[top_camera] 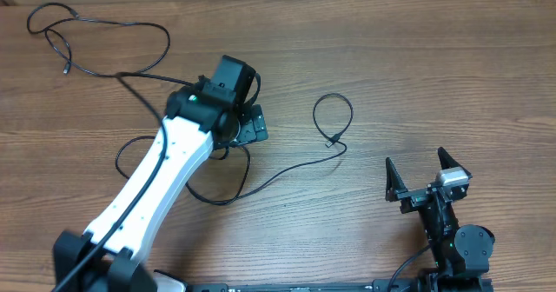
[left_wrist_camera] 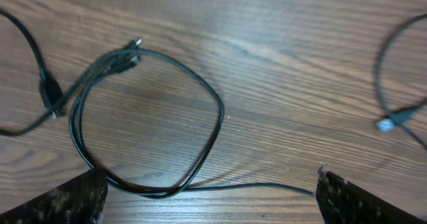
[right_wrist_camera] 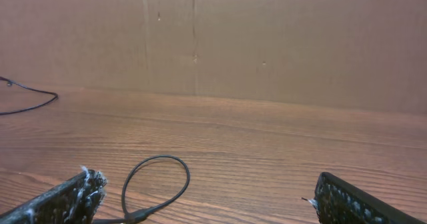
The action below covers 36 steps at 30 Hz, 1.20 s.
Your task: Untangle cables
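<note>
Wood-grain surface [top_camera: 452,57] fills the overhead view. A brown cardboard wall [right_wrist_camera: 267,37] stands behind it in the right wrist view.

Left arm [top_camera: 152,188] is white and reaches diagonally from bottom-left to centre-left, its wrist over part of the cables [top_camera: 221,196]. Right arm [top_camera: 456,240] is black, low at bottom-right, well apart from the left arm.

Cables all lie flat on the surface, none lifted.
- Long cord [top_camera: 113,18]: open curves at top-left, apart from the left arm.
- Coil [left_wrist_camera: 217,111]: doubled strands, roughly round, directly below the left wrist camera. In the overhead view the arm mostly hides it.
- Small loop [top_camera: 333,109]: a strand runs right from the coil area to this loop at centre, between the two arms. It also shows low in the right wrist view [right_wrist_camera: 157,159].

Left claw [left_wrist_camera: 210,194]: fingers spread wide, gripping nothing. The coil's lower edge lies between the tips; contact with the surface can't be told.

Right claw [top_camera: 420,172]: fingers spread, empty, with the small loop near, ahead and to its left.

Two plugs [left_wrist_camera: 130,51] sit together at the coil's top-left. Dark plug [left_wrist_camera: 48,91] is on a strand left of the coil. Pale-tipped plug [left_wrist_camera: 385,124] is near the right edge.
</note>
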Tool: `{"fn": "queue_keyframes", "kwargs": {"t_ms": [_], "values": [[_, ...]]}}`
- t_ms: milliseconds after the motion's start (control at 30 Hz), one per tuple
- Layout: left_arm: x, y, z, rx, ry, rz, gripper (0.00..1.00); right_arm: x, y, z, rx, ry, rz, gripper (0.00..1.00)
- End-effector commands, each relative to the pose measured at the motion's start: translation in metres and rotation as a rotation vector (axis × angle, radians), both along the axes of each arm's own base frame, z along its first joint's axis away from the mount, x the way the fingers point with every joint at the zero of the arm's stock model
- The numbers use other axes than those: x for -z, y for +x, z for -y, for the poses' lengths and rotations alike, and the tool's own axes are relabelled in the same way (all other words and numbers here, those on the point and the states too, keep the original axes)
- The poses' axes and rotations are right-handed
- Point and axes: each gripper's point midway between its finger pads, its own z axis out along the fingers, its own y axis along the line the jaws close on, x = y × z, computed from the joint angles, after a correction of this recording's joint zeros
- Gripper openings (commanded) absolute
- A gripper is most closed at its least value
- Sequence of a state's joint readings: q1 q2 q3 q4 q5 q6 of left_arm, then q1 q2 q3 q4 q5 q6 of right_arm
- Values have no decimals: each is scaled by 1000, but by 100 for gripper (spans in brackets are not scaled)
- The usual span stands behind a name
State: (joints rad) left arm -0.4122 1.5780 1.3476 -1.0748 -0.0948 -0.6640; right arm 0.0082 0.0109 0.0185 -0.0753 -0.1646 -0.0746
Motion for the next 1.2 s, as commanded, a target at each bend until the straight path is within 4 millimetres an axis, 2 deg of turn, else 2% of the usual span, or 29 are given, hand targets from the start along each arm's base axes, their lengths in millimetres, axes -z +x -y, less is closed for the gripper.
{"fn": "queue_keyframes", "kwargs": {"t_ms": [0, 133, 333, 600, 767, 933, 1167], "values": [[27, -1, 2, -42, 7, -82, 100, 2, 0, 0, 4, -2, 3, 100], [48, -4, 18, -10, -48, -164, 99, 2, 0, 0, 4, -2, 3, 100], [69, 8, 19, -15, -20, -168, 100, 2, 0, 0, 4, -2, 3, 100], [112, 11, 19, -20, 17, -245, 98, 2, 0, 0, 4, -2, 3, 100], [122, 24, 14, -28, 58, -206, 98, 2, 0, 0, 4, -2, 3, 100], [123, 36, 11, -38, 82, -154, 97, 2, 0, 0, 4, -2, 3, 100], [126, 34, 9, -94, 73, -156, 92, 2, 0, 0, 4, -2, 3, 100]]}}
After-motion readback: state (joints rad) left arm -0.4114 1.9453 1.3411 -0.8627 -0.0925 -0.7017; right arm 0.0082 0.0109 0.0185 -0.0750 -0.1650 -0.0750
